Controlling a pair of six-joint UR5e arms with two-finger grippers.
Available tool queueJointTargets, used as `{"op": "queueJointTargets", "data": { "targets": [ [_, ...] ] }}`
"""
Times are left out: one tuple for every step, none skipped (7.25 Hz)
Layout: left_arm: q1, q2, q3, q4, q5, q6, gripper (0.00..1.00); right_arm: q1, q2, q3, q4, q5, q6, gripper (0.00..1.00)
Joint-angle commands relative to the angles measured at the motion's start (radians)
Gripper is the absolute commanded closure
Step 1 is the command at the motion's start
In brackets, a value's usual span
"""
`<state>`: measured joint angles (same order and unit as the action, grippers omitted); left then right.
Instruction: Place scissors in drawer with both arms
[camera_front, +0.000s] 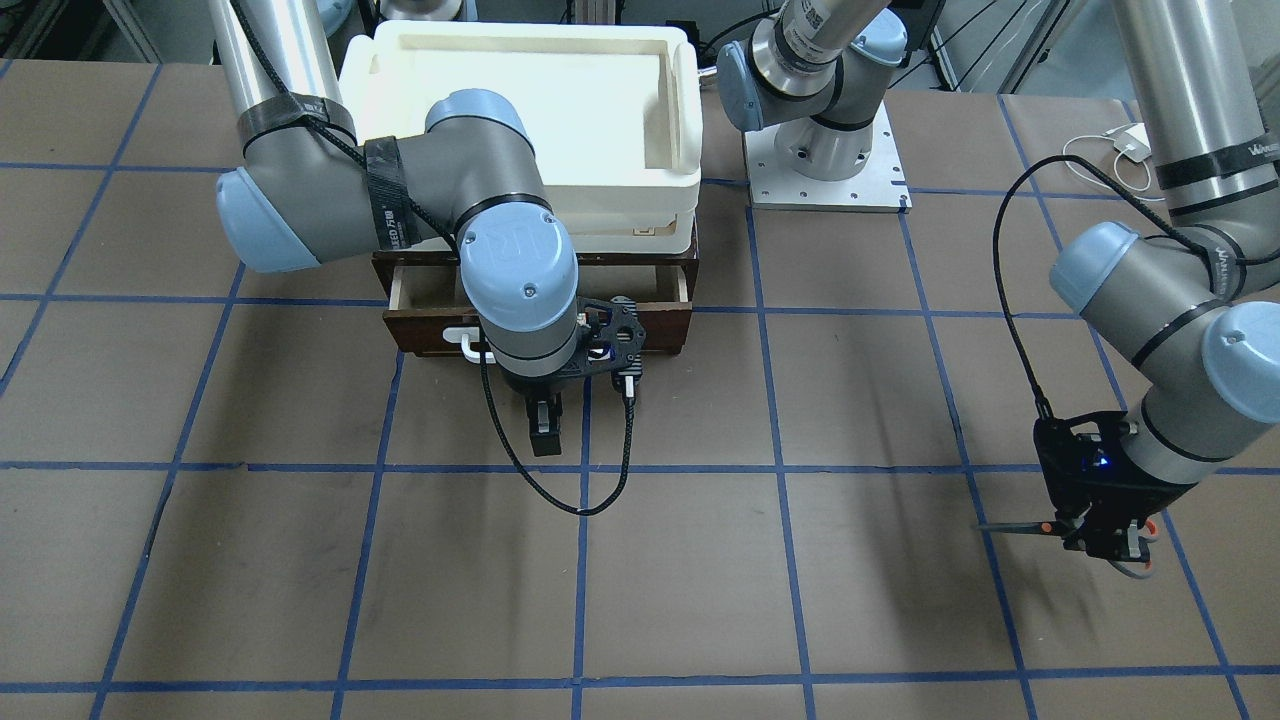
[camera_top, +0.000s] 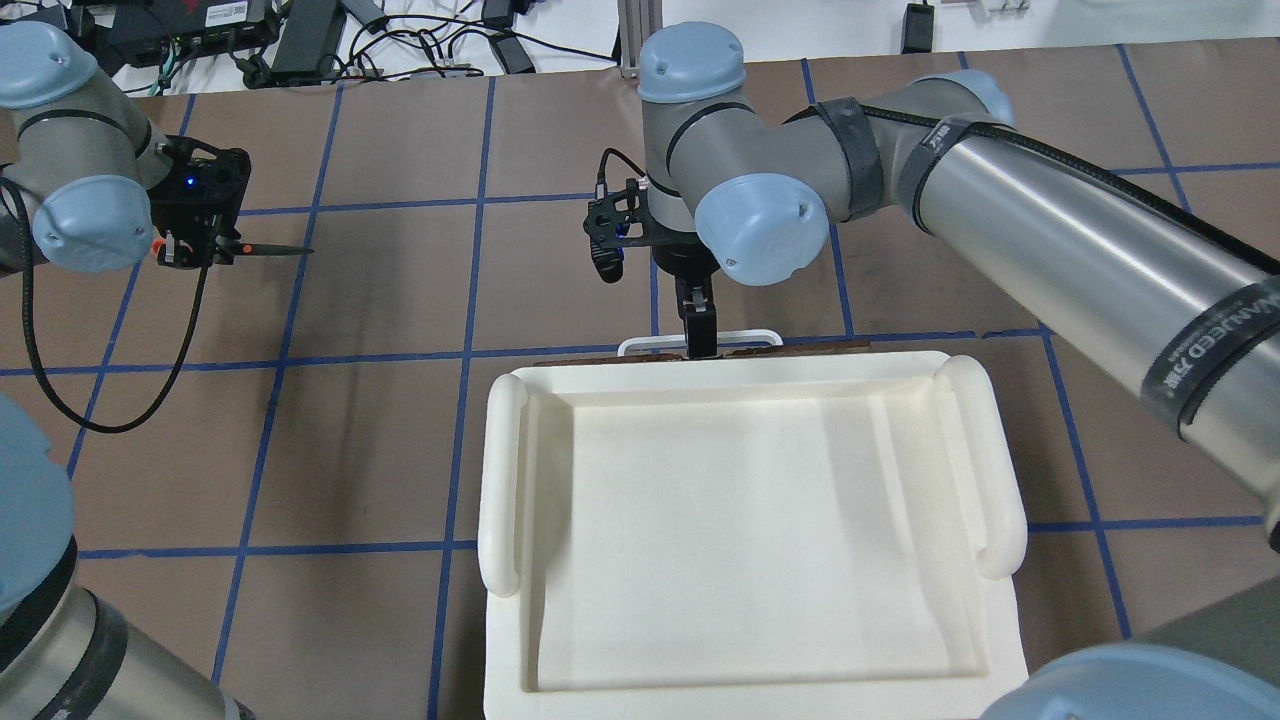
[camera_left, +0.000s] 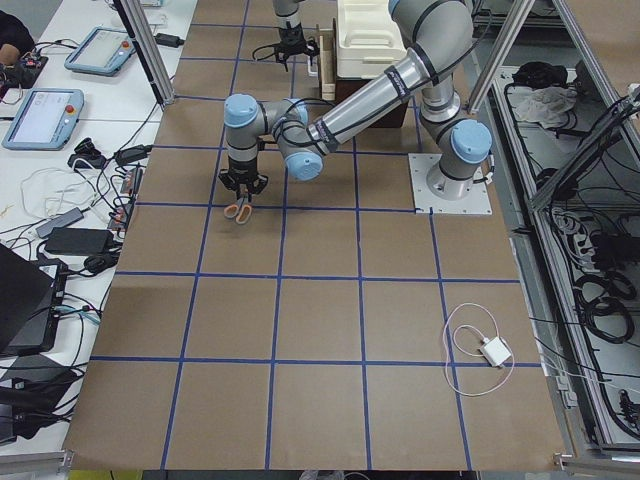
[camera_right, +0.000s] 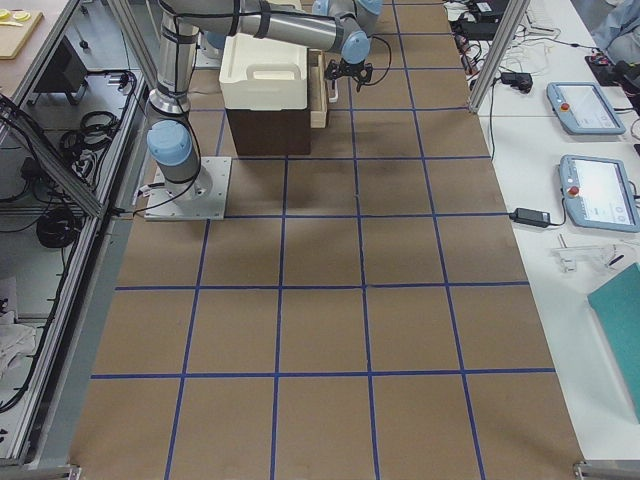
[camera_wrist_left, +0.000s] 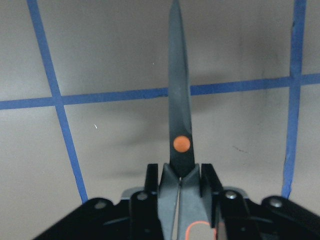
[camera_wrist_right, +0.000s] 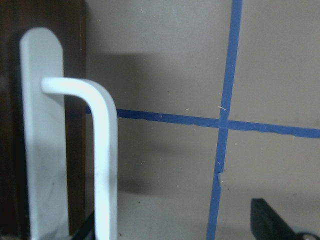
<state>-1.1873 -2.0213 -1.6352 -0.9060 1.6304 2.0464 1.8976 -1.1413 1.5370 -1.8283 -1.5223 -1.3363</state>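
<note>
Pinching the scissors (camera_front: 1045, 527), left end effector (camera_front: 1105, 540) angles downward; right end effector (camera_front: 545, 430) spread by drawer (camera_front: 660, 328)

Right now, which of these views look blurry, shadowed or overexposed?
Left wrist view: scissors sharp, casting a soft shadow on the table. Right wrist view: the white drawer handle is close and soft-edged. Overhead view: the cream tray looks nearly washed out.

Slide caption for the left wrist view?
Left gripper clamps the closed scissors, blades pointing forward above the blue-taped table.
</note>
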Motion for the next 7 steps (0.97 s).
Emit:
{"op": "queueJointTargets", "data": {
  "targets": [
    [0.000,-0.004,0.000,-0.001,-0.001,0.000,1.00,0.000,0.023,-0.011,-0.049,0.001,-0.004,0.00],
    [0.000,-0.002,0.000,-0.001,-0.001,0.000,1.00,-0.003,0.041,-0.015,-0.081,-0.001,-0.006,0.00],
    [0.000,-0.004,0.000,-0.001,-0.001,0.000,1.00,-0.005,0.044,-0.030,-0.086,-0.001,-0.006,0.00],
    [0.000,-0.004,0.000,-0.001,-0.001,0.000,1.00,-0.009,0.049,-0.059,-0.086,0.001,-0.006,0.00],
    [0.000,-0.004,0.000,-0.001,-0.001,0.000,1.00,-0.011,0.066,-0.087,-0.085,0.001,-0.010,0.00],
    [0.000,-0.004,0.000,-0.001,-0.001,0.000,1.00,-0.011,0.081,-0.103,-0.086,-0.001,-0.014,0.00],
    [0.000,-0.005,0.000,-0.001,-0.001,0.000,1.00,-0.015,0.092,-0.113,-0.088,-0.001,-0.014,0.00]
  ]
}}
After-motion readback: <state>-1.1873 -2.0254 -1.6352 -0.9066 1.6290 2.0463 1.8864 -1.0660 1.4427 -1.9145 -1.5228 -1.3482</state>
